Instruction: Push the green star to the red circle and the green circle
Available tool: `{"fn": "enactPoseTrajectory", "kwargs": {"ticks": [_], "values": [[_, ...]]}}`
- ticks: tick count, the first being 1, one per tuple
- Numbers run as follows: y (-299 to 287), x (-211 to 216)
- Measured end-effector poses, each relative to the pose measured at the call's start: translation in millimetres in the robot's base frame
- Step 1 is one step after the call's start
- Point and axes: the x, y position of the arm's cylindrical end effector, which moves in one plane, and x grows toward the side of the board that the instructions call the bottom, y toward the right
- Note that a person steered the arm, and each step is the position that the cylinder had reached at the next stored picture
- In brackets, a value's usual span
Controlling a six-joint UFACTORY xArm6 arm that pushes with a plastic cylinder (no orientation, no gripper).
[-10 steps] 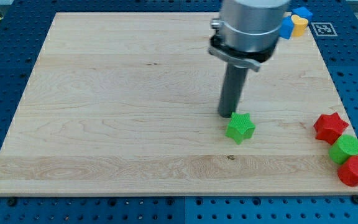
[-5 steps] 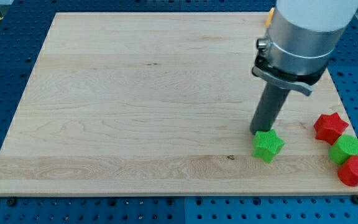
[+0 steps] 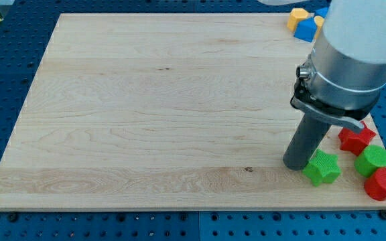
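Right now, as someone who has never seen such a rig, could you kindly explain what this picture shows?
There is a single camera view, looking down at an angle on a pale wooden board that lies on a blue perforated bench. The large grey cylinder is the end of my arm; it carries no gripper, only a dark rod. My tip rests on the board and holds nothing: it only pushes blocks. It sits against the green star, on the star's left in the view. Further toward the view's right lie a red star, the green circle and the red circle, close together at the board's edge. The green star is near them but not yet touching. At the view's top right are yellow and blue blocks.
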Motion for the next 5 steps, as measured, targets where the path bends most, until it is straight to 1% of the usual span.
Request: {"fn": "enactPoseTrajectory", "kwargs": {"ticks": [1, 2, 4, 5], "values": [[9.7, 6.7], [32.0, 8.4], [37.5, 9.6], [49.8, 9.6]]}}
